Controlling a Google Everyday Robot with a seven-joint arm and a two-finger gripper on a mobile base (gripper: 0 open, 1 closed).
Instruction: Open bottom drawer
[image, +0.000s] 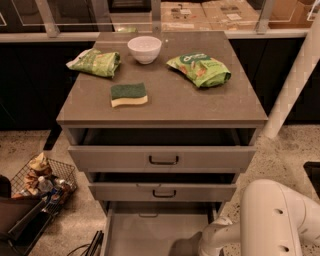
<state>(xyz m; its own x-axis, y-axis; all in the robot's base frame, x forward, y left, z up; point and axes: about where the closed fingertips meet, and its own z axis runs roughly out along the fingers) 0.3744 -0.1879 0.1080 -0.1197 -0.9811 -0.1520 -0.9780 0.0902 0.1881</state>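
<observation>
Fig. Cabinet w/ three drawers, seen from above and in front. Gripper (181, 248): end of the white arm (270, 220), out of view below the lower edge; wide or narrow cannot be told (it is cut off by the frame edge). Bottom drawer (145, 232): lowest of the three, pulled well out toward the viewer, pale bare floor showing, front out of view. Middle drawer (125, 192) and top drawer (110, 158): each out a little, dark gap above, dark bar handle at centre. Cabinet top (165, 107): yellow-and-green sponge (129, 94) left of centre; white bowl (144, 48) at rear; green bag (95, 62) rear left; second green bag (200, 69) rear right. Wire basket (45, 182) w/ mixed items on the speckled floor, left of cabinet. White post (295, 85) leans at right.
</observation>
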